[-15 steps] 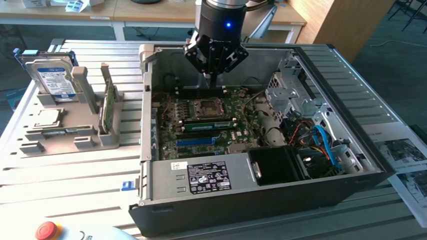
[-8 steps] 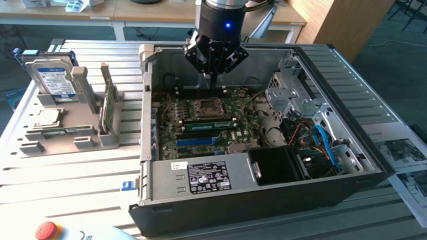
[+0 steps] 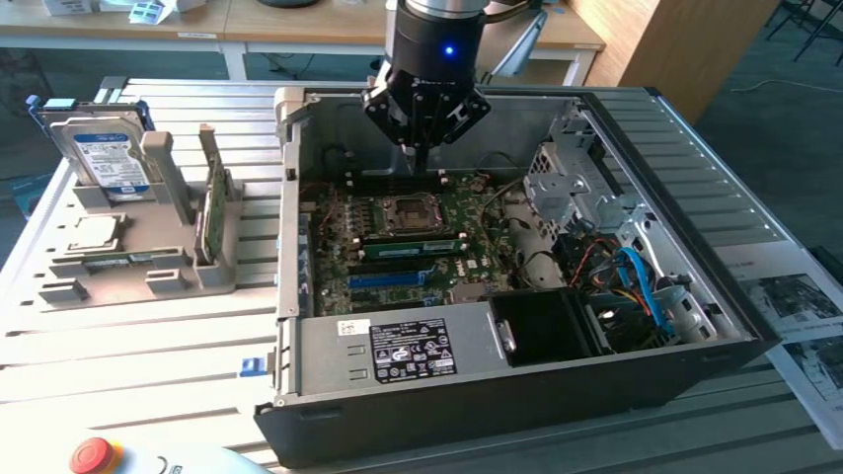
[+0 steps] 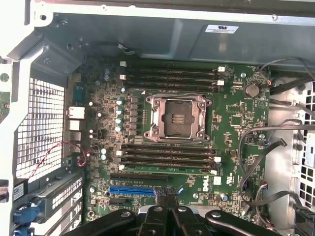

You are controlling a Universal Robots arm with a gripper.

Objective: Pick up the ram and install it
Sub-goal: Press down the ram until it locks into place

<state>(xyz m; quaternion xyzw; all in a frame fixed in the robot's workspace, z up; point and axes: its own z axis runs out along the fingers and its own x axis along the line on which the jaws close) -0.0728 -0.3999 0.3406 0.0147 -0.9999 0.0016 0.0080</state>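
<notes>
A long green ram (image 3: 415, 244) with dark chips stands in a motherboard slot just in front of the CPU socket (image 3: 409, 212). From the wrist view the ram (image 4: 167, 170) is a thin green edge in the slot row below the socket (image 4: 177, 118). My gripper (image 3: 415, 148) hangs over the back part of the motherboard, above the socket, clear of the ram. Its black fingers (image 4: 173, 211) are pressed together, shut on nothing.
The open black PC case (image 3: 527, 385) has a power supply at the front and a drive cage with cables on the exterior view's right. A grey holder (image 3: 132, 267) on the exterior view's left carries a hard drive (image 3: 106, 153) and another green stick (image 3: 213, 202).
</notes>
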